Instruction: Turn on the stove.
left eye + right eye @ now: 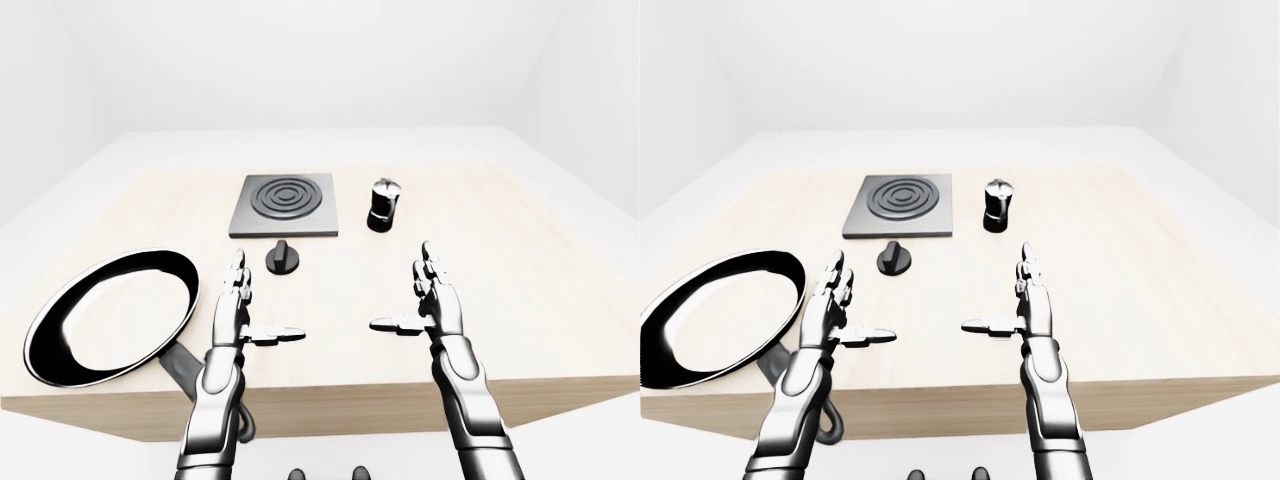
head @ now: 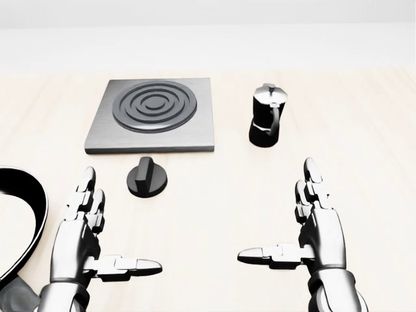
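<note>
A: Left-eye view: where's the control?
B: The round black ridged knob (image 1: 283,257) sits on the pale wooden counter (image 1: 520,280), just near of the grey square stove plate (image 1: 286,205).
A: Head view: the hands?
B: Left hand (image 2: 88,240) and right hand (image 2: 312,231) hover empty, fingers spread. I'd pinch the ridge squarely with the left, then twist.

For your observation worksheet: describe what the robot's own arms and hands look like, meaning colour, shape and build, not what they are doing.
Both the left hand and right hand are glossy silver metal with dark joints. Each has five segmented fingers: four long ones side by side and a thumb set crosswise. The forearms are rounded chrome-like tubes with dark bands at the wrists. No cables, sleeves or markings show.
</note>
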Robot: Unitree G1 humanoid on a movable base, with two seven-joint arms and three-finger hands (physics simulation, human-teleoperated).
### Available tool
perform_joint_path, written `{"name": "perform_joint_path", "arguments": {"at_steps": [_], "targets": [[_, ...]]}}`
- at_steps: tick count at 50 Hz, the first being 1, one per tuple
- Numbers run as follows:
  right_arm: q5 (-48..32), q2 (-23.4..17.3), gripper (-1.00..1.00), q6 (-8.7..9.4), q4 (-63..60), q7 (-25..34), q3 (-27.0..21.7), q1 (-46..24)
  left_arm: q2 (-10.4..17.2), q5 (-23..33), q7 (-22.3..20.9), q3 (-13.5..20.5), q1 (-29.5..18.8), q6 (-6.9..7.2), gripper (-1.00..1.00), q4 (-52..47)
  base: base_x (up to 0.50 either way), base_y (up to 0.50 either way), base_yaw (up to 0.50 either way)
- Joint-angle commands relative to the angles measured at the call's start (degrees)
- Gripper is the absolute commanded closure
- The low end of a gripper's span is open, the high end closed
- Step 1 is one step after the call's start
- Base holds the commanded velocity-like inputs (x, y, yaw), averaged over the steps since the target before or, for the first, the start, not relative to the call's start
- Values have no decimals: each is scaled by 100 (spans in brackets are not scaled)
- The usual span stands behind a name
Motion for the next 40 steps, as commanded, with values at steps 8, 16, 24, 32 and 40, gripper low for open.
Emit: {"name": "perform_joint_path", "arguments": {"at_steps": [8,16,24,32,40], "targets": [[-7,11,-100,10,-54,6,17,23,4,-20,-10,18,-7,9,-100,-14,24,0,0],[2,16,-100,-41,-26,18,17,18,5,-11,-2,12,-24,-37,-100,53,22,0,0],[-1,12,-100,-38,-26,23,22,22,4,-14,13,14,-45,-67,-100,115,17,0,0],[-23,14,-100,-63,1,33,35,35,0,-11,17,3,-33,-45,-100,82,13,0,0],[-29,16,-100,-59,17,20,27,27,3,-9,19,7,-43,-79,-100,128,9,0,0]]}}
